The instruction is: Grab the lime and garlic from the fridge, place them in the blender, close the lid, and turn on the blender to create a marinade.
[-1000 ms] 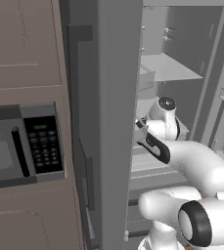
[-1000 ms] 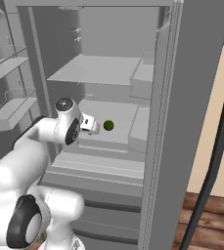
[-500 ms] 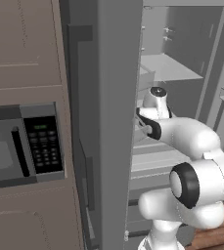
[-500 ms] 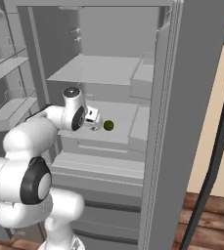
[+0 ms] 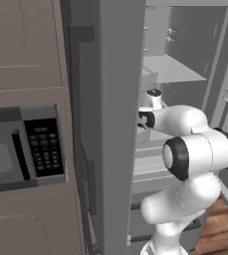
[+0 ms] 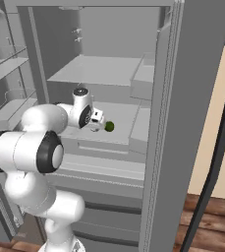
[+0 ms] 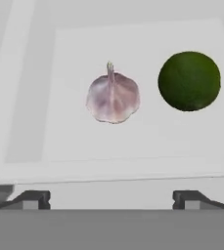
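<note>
The fridge (image 6: 197,98) stands open, and my arm reaches in over its middle shelf (image 6: 128,115). On that shelf lie a pale pinkish garlic bulb (image 7: 112,97) and, to its right in the hand view, the small dark-green lime (image 7: 189,81). From the right base view the lime (image 6: 109,126) sits just right of my gripper (image 6: 98,120). The gripper (image 7: 112,200) is open, its fingertips (image 7: 33,199) spread wide and nothing between them, a short way back from the garlic. The blender and lid are out of view.
The fridge door (image 5: 115,124) rises edge-on just left of my arm. A black-panelled microwave (image 5: 16,154) is built into brown cabinets left of it. Door bins (image 6: 6,69) hang at the far left, an upper shelf (image 6: 99,69) lies overhead, and drawers (image 6: 104,167) sit below.
My arm has stretched deeper into the fridge, carrying the gripper forward and up to the middle shelf, close beside the lime. The gripper stayed open.
</note>
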{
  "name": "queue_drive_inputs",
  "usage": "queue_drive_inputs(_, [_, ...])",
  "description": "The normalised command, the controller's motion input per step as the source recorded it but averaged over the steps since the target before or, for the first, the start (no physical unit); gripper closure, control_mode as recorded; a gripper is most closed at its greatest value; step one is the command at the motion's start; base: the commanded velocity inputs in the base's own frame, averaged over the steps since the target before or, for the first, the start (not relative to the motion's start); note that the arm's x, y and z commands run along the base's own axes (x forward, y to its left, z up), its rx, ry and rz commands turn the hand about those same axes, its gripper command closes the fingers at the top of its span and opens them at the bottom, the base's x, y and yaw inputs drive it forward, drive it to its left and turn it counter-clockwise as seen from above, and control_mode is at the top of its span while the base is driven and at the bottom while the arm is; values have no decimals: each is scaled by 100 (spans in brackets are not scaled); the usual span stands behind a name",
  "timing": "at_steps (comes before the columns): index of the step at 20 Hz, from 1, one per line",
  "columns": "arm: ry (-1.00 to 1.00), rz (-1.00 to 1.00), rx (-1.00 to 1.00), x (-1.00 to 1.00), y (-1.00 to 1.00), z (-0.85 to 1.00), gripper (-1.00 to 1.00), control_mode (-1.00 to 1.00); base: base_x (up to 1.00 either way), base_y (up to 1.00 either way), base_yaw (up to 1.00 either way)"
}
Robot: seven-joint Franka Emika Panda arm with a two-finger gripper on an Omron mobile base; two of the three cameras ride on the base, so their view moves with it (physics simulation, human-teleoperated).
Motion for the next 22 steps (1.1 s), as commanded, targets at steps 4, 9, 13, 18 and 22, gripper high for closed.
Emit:
queue_drive_inputs(4, [0,0,0,37,0,-3,-100,-100,0,0,0])
queue_drive_inputs(9, [0,0,-2,25,7,-33,-100,-100,0,0,0])
queue_drive_inputs(13, [3,0,-4,23,8,-50,-100,-100,0,0,0])
queue_drive_inputs(18, [0,0,-4,29,1,-11,-100,-100,0,0,0])
queue_drive_inputs(22, [0,0,-8,32,0,-8,-100,-100,0,0,0])
